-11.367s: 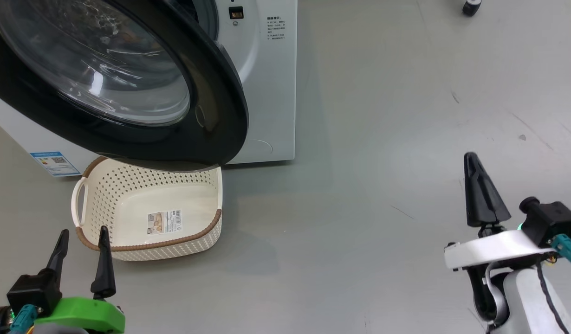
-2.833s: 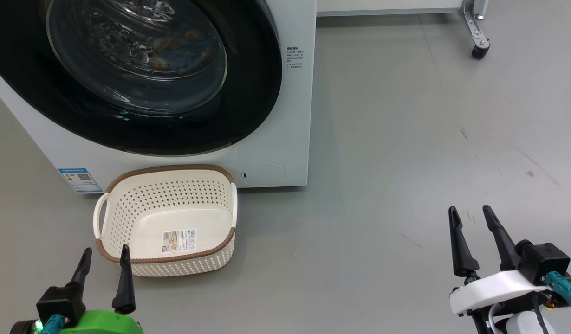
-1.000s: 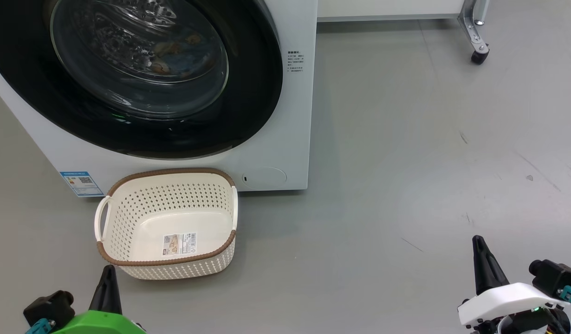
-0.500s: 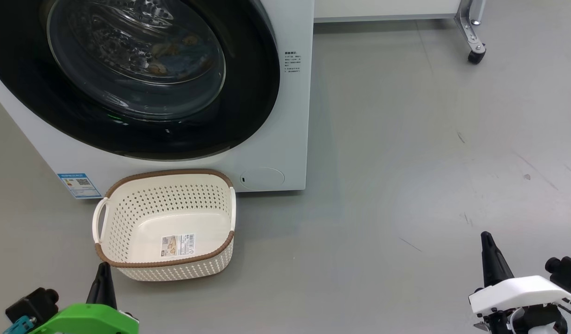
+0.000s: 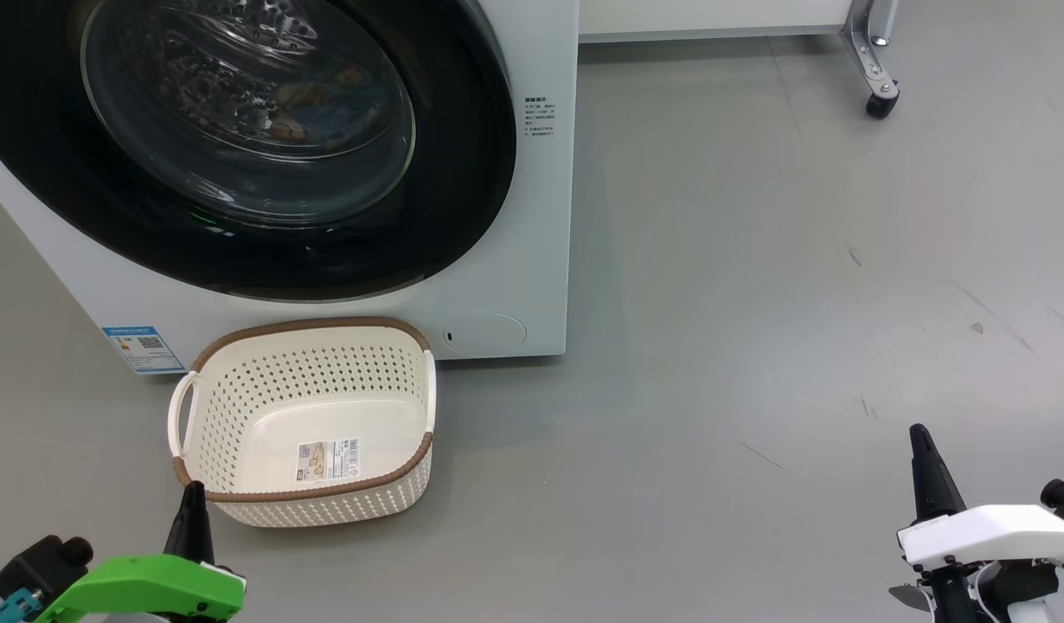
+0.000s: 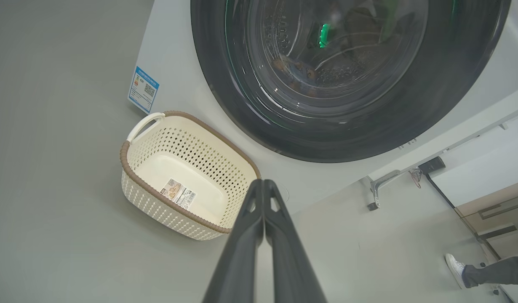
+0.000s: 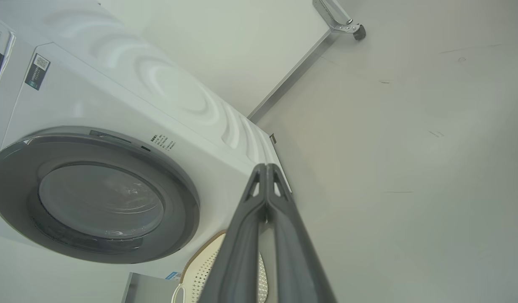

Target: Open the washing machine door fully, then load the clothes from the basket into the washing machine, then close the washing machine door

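The basket [image 5: 324, 506] sits on the floor [image 5: 757, 346] just before the washing machine [image 5: 541, 216], below the washing machine door [image 5: 467, 173]; the clothes [image 5: 320, 95] lie inside, behind it.

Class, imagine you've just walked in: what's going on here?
Laundry loading, and the job looks done. The washing machine door is shut, with the clothes visible behind its glass. The basket stands empty on the floor, in front of the washing machine. The left gripper and right gripper are shut, holding nothing.
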Available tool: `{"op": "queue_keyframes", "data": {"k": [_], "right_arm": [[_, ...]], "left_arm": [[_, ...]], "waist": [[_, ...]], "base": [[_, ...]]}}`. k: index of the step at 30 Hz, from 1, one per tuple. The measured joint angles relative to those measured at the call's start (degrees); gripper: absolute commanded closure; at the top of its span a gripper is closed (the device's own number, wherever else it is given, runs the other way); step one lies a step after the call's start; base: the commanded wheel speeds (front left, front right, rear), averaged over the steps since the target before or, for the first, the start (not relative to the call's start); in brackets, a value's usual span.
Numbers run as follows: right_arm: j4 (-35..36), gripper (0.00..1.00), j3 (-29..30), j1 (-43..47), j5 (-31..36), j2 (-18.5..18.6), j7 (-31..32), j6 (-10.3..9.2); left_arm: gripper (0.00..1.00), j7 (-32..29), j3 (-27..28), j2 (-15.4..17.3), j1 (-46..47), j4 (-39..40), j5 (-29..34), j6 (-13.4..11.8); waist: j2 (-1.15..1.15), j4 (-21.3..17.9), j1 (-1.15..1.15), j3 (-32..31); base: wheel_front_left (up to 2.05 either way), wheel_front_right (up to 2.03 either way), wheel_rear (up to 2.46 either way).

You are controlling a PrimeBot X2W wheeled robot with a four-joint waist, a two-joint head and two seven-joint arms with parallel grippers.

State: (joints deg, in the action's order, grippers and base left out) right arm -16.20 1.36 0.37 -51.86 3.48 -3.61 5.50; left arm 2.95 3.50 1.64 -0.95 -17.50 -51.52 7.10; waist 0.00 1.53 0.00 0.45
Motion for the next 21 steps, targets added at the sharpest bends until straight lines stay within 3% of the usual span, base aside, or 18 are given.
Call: {"op": "queue_keyframes", "data": {"k": [21], "right_arm": [[-0.03, 1.00, 2.70, -1.46, -16.13, -0.49, 4.14, 0.52]], "left_arm": [[1.00, -4.00, 0.49, 0.00, 1.94, 0.77, -16.23, 0.00]], "waist": [[0.00, -0.63, 0.00, -0.12]], "base": [[0.00, 0.00, 0.00]]}}
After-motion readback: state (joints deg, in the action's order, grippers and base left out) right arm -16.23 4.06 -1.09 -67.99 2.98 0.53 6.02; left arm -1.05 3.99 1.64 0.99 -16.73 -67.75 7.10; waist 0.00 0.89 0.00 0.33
